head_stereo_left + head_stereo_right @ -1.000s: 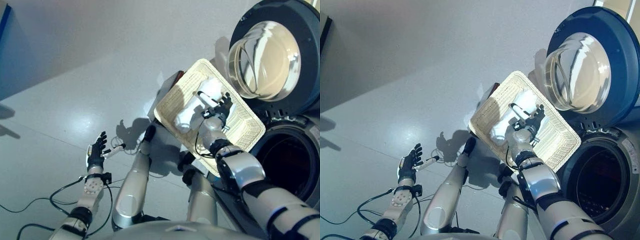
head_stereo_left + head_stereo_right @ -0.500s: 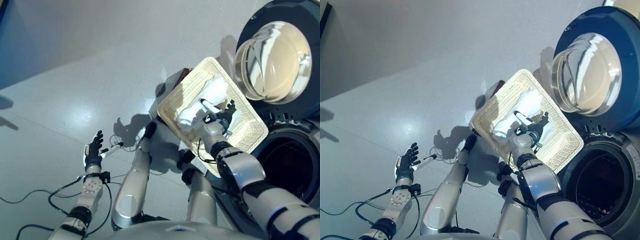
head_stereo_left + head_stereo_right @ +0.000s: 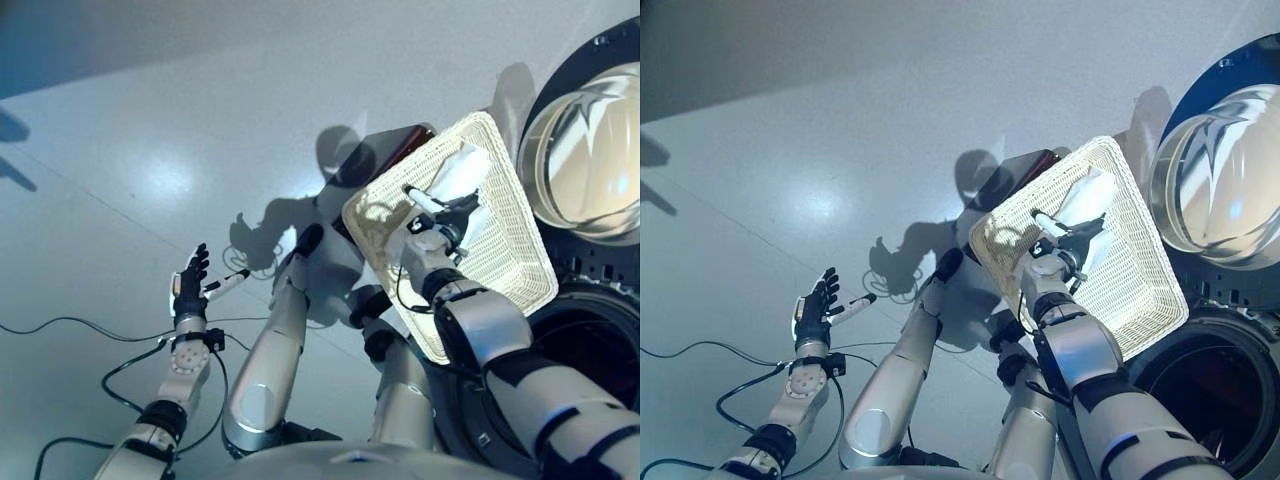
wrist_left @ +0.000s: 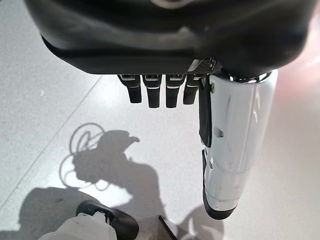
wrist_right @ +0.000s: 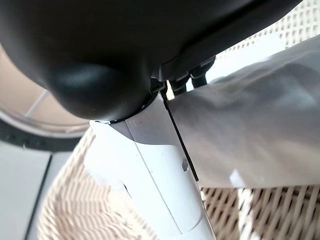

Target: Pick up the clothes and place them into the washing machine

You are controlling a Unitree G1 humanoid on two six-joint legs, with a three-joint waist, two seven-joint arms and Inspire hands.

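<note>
Wicker basket (image 3: pixel 510 250) set on a dark box, its lower rim against the washer (image 3: pixel 590 350) and just under the open door (image 3: pixel 590 150); wide bare floor (image 3: pixel 200 120) beyond its far side. White cloth (image 3: pixel 462 172) lies inside the basket. Right hand (image 3: pixel 447 218) sits in the basket, fingers open on the cloth. Left hand (image 3: pixel 188 290) far from the basket, fingers straight, holding nothing.

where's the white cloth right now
The white cloth lies in the cream woven wicker basket, on the robot's right in the eye views, just past the right robot hand and beside the washing machine's open round door.
</note>
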